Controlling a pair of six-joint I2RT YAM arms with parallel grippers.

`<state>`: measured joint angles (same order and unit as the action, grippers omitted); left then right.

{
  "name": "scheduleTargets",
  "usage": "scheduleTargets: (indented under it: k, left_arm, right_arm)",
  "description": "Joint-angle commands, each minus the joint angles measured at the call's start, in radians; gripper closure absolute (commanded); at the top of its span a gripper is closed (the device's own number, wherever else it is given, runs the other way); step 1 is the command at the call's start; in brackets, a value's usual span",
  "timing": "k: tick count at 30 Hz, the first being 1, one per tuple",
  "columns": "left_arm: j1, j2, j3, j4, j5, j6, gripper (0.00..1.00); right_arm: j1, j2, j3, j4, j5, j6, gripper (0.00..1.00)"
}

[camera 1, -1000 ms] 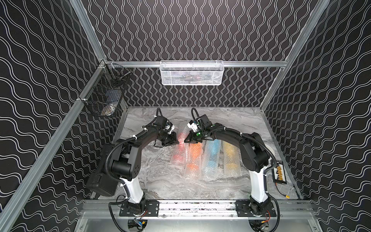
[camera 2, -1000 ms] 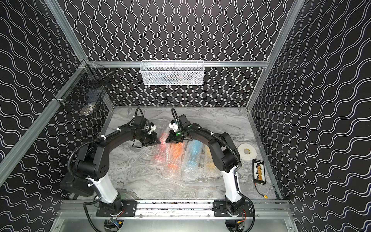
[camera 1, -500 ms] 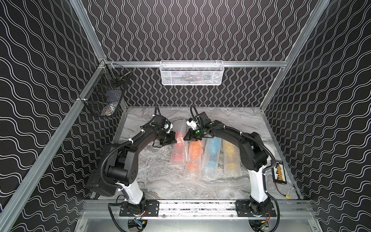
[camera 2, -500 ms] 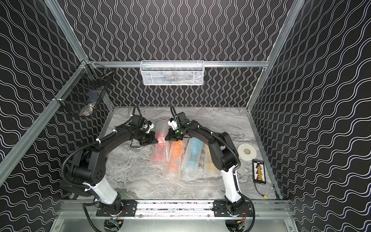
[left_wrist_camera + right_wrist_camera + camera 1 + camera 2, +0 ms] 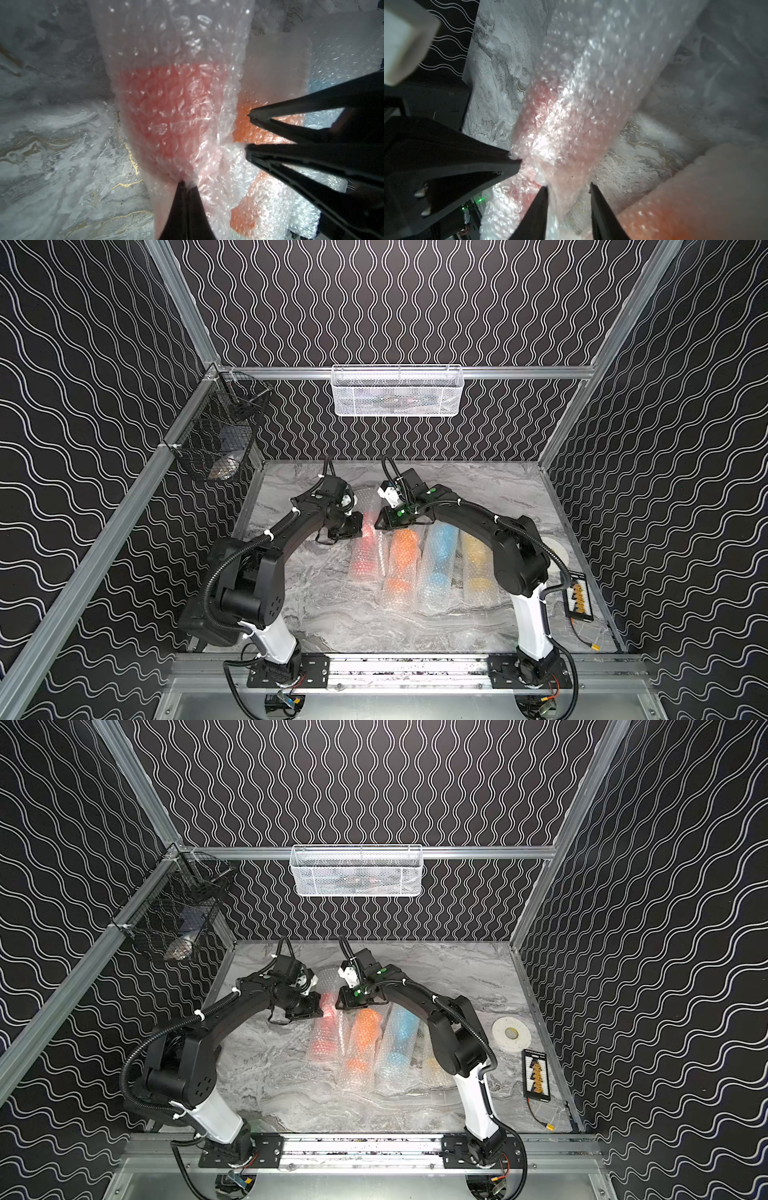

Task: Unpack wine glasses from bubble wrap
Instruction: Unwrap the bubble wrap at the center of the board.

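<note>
Grey marbled tabletop [image 5: 316, 605] fills a booth of black walls with white wavy lines. In both top views four goblets lie side by side on it, each in its own tube of bubble wrap [image 5: 366, 502]. From the left arm's side to the right arm's they are the red goblet [image 5: 365, 549], orange goblet [image 5: 401, 549], blue goblet [image 5: 441, 545] and yellow goblet [image 5: 476, 551]. Their long axes all run from the back wall toward the arm bases. The orange, blue and yellow ones have the wide bowl far and the round foot near.

The left gripper [image 5: 362, 531] and right gripper [image 5: 377, 526] meet tip to tip over the far part of the red one. A white wire basket [image 5: 397, 391] hangs on the back rail and a black wire basket [image 5: 216, 439] on the left wall. In a top view a tape roll [image 5: 512, 1034] lies beyond the right arm, well apart from the goblets.

From the left wrist, the left gripper's fingers are pressed together, pinching a fold of wrap over the red goblet. The right gripper's fingers stand apart just beside it, in front of the orange one.

From the right wrist, the right fingers are spread, with wrap film running along one of them and bare tabletop in the gap. The left gripper clamps the wrap from the opposite side.
</note>
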<state>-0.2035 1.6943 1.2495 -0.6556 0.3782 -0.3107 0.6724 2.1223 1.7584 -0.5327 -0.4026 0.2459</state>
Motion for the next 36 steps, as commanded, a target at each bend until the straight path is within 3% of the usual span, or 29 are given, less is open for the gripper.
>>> scheduleTargets:
  k: [1,17,36]
  left_arm:
    - [-0.001,0.0,-0.005,-0.002,0.012,0.026,1.0]
    - [-0.002,0.022,0.005,0.007,0.062,0.007,1.0]
    - [-0.003,0.018,0.007,0.007,0.065,0.009,1.0]
  right_arm:
    - [0.003,-0.02,0.007,-0.005,0.03,-0.036,0.61]
    - [0.065,0.038,0.053,-0.024,0.13,-0.047,0.56]
    - [0.103,0.077,0.076,-0.084,0.275,-0.078,0.63]
